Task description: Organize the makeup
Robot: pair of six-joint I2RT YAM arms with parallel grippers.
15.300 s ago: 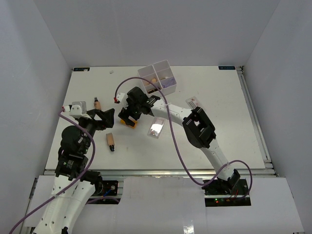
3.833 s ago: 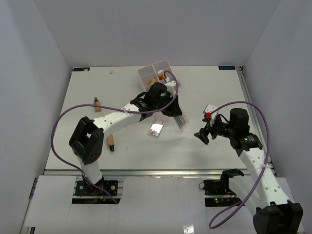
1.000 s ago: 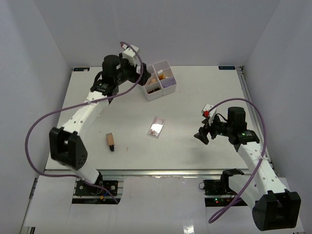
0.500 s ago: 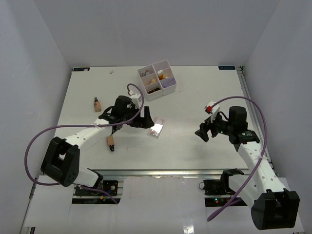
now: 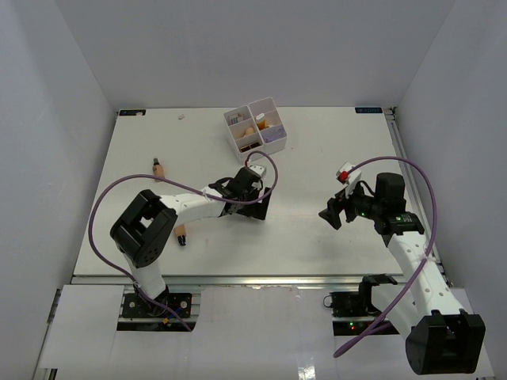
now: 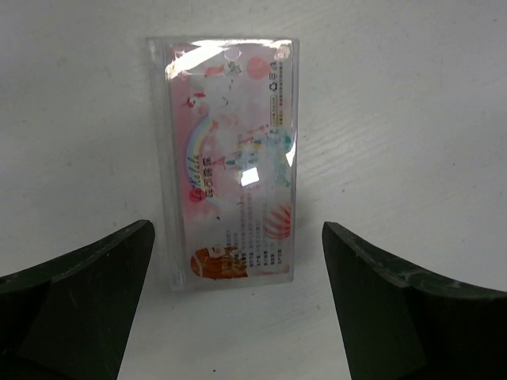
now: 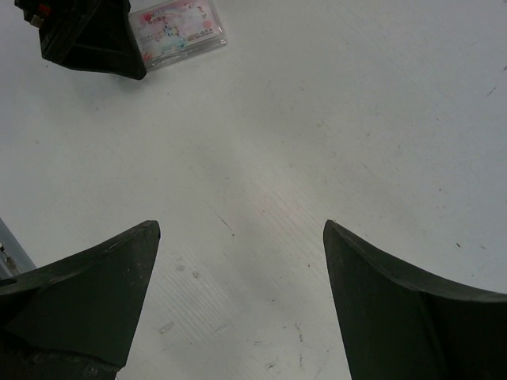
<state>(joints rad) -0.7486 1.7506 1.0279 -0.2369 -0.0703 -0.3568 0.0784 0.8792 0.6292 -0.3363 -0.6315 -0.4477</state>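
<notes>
Nearest to me on the left, the tan bottle point(image 5: 181, 233) lay flat on the bench point(image 5: 333, 150), dark cap toward the near edge, just beside the left arm's elbow.

On the right side, the right claw point(image 7: 238, 226) hung over bare bench with its fingers spread wide and nothing between them. Through its wrist camera I could see the left claw point(image 6: 236, 227) off at the far left corner of that view.

The left claw sat around the middle of the bench, pointed down, its fingers open wider than the clear pink palette point(image 6: 230, 158). The palette lay flat on the bench between them, long side running away from the camera, the rainbow print facing up and a glare patch on its far end. One finger point(image 6: 87, 293) stood on each long side of it. I could not tell whether the tips had reached the bench.

Farther back on the left, a small tan stick point(image 5: 158, 167) with a dark end lay alone, well apart from both claws.

Farthest, the white box point(image 5: 273, 141) stood near the back edge, turned at an angle. Orange and beige pieces showed in its compartments, and the rest was too small to make out.
</notes>
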